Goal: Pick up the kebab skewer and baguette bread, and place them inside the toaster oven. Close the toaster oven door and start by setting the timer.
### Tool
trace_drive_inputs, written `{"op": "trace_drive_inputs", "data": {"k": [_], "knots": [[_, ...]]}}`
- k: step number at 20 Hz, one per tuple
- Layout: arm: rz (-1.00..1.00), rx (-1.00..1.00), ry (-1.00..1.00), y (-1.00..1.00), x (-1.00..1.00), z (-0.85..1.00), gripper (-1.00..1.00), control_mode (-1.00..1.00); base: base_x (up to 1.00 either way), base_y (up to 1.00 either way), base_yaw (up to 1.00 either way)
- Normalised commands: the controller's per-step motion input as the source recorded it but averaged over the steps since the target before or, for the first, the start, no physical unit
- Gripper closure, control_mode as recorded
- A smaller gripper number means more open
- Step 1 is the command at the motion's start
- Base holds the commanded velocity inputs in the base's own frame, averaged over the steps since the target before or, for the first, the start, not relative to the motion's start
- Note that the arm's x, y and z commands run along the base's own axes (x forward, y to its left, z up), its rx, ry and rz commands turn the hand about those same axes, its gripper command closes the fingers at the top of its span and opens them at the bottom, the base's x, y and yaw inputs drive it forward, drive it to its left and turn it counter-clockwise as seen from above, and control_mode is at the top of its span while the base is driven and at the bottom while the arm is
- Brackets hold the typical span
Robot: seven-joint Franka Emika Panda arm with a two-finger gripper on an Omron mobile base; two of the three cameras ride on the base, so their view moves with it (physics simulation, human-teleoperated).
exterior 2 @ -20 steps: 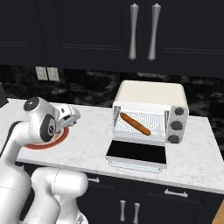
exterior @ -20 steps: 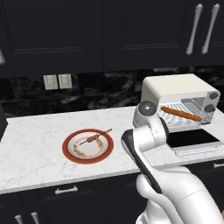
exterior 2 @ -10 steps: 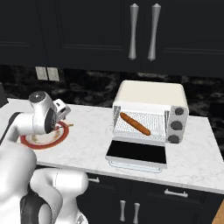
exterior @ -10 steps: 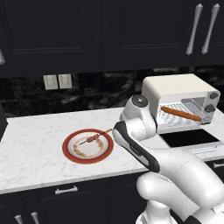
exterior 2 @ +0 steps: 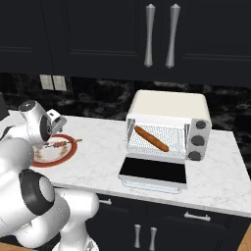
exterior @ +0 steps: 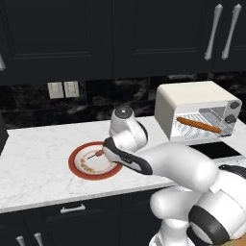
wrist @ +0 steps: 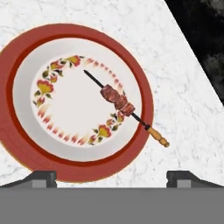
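The gripper (wrist: 111, 177) hangs over the red-rimmed plate (wrist: 17, 144) with its jaws spread wide and nothing between them, the two dark fingertips (wrist: 41, 177) standing well apart at the plate's near edge. The kebab skewer (wrist: 120, 105) lies slantwise on the plate, its meat chunks over the flowered inner ring and its wooden handle reaching out past the red rim onto the white marble worktop (exterior: 33, 168). At the far end of the worktop the toaster oven (exterior 2: 169, 110) stands with the toaster oven door (exterior 2: 153, 172) folded down flat, and the baguette bread (exterior 2: 151, 138) lies slantwise on the rack inside.
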Motion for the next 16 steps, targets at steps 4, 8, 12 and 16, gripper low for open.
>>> {"op": "trace_drive_inputs", "data": {"k": [4,8,12,16], "knots": [[0.00,-0.18,0.13,0.02,0.17,-0.20,-1.00,-1.00,0.00,0.00,0.00],[0.00,-0.16,0.10,0.12,0.15,-0.18,-1.00,-1.00,0.00,0.00,0.00],[0.00,-0.06,0.09,0.10,0.18,-0.22,-1.00,-1.00,0.00,0.00,0.00],[0.06,0.00,0.00,0.00,0.03,-0.22,-1.00,-1.00,0.00,0.00,0.00]]}}
